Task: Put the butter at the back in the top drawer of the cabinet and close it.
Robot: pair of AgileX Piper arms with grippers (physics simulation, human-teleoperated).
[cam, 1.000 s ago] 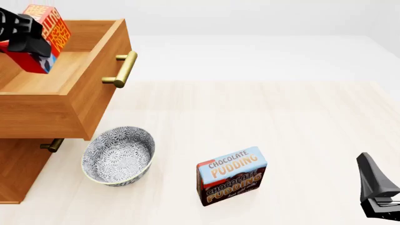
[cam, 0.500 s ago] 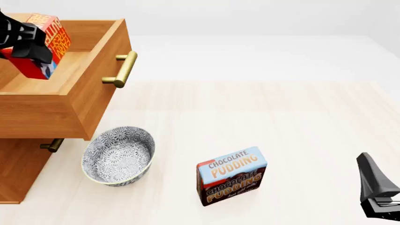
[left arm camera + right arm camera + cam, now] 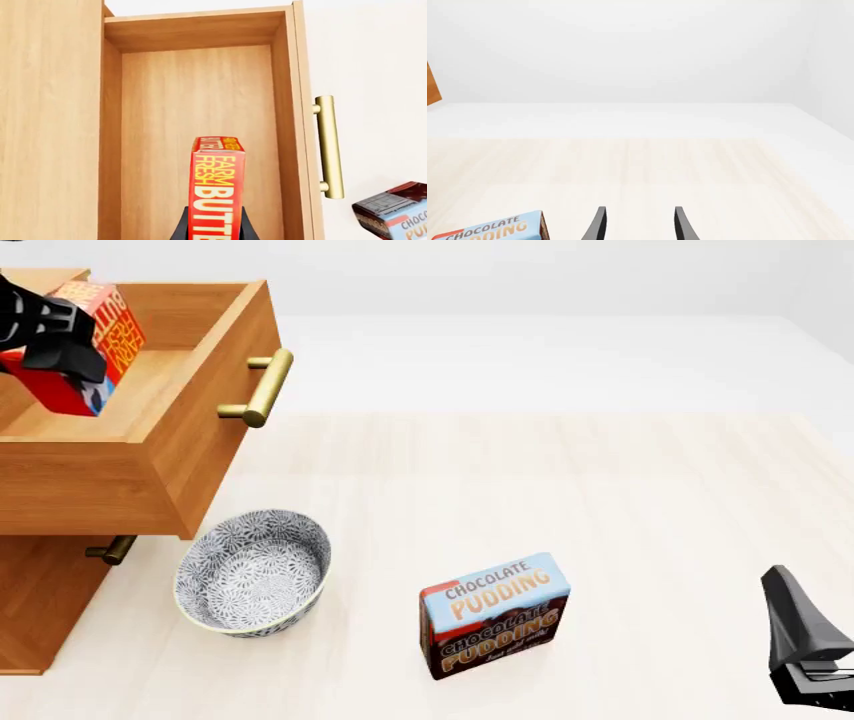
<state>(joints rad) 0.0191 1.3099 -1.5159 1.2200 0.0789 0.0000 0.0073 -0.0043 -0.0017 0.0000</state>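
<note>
Setting: pale wood table against a plain white backdrop.

Cabinet: brown wood, at the table's left edge as I see it from the front, cut off by the frame. Only part of a lower handle shows under the open drawer.

Top drawer: pulled out, brass bar handle facing right. Its floor looks bare in my left wrist view.

Butter: red box, tilted, held above the drawer's interior about midway between its front and back. From the front I cannot tell whether it touches the floor. In the wrist view its lettering is cut off by the frame edge.

Left gripper: clamped on the butter, one dark finger on each side. Only the fingertips show in the wrist view, and the front view shows a dark mass partly cut off.

Right gripper: fingers spread apart with nothing between them, parked low at the table's right. Only the tips are visible.

Bowl: patterned, on the table just beside the cabinet.

Pudding box: upright, mid-table, well apart from both grippers.
</note>
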